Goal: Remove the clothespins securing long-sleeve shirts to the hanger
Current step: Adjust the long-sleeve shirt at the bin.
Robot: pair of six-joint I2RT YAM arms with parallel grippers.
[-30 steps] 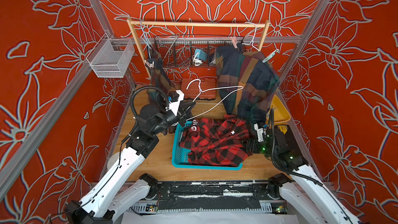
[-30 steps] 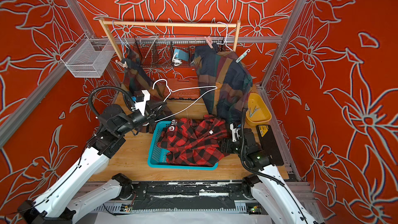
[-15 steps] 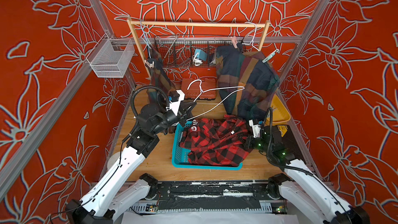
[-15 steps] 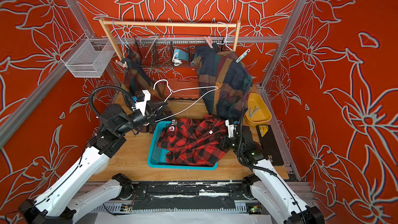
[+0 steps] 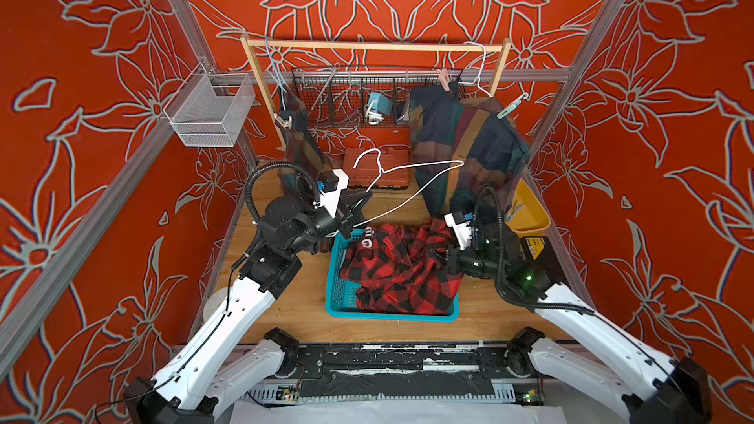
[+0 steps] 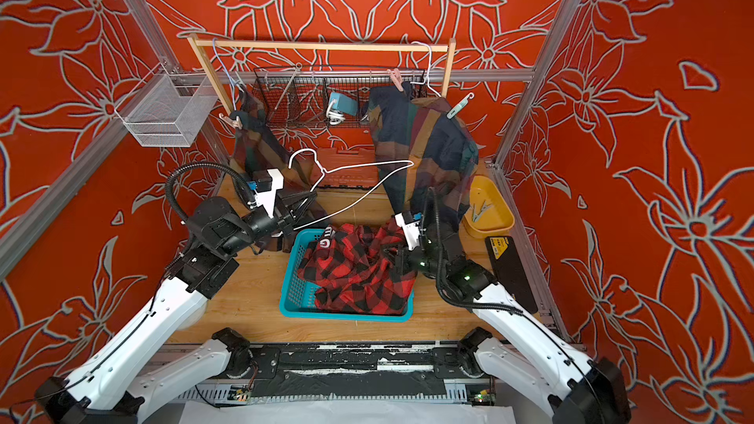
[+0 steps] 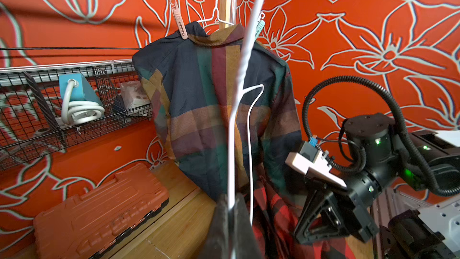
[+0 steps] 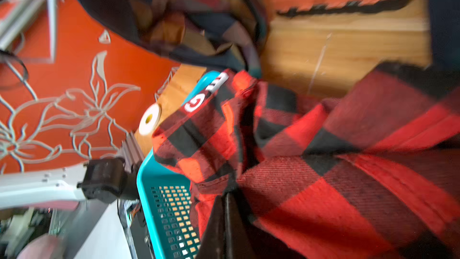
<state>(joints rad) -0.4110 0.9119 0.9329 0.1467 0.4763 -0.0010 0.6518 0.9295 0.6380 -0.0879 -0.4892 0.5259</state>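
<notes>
My left gripper (image 5: pixel 359 208) is shut on the lower wire of a bare white hanger (image 5: pixel 412 167), held up over the table; in the left wrist view the wire (image 7: pixel 242 71) runs up from between the fingertips. The red-and-black shirt (image 5: pixel 400 271) lies heaped in a teal basket (image 5: pixel 338 279). At its right edge my right gripper (image 5: pixel 436 256) is shut, pinching a fold (image 8: pixel 234 188). Two dark plaid shirts (image 5: pixel 469 148) (image 5: pixel 302 148) hang from the wooden rail. A pink clothespin (image 5: pixel 444 77) and a mint one (image 5: pixel 510 106) hold the right shirt; a pink one (image 5: pixel 284 121) holds the left.
A yellow tray (image 5: pixel 530 214) at the right holds loose clothespins (image 6: pixel 479 210). An orange tool case (image 5: pixel 391 165) lies at the back under a black wire rack (image 5: pixel 347 95). A mesh basket (image 5: pixel 208 112) hangs on the left post. A black box (image 5: pixel 538 246) lies by the right arm.
My right gripper has moved a little left at the red-and-black shirt, drawing its right edge in over the basket. The left arm and hanger have stayed still.
</notes>
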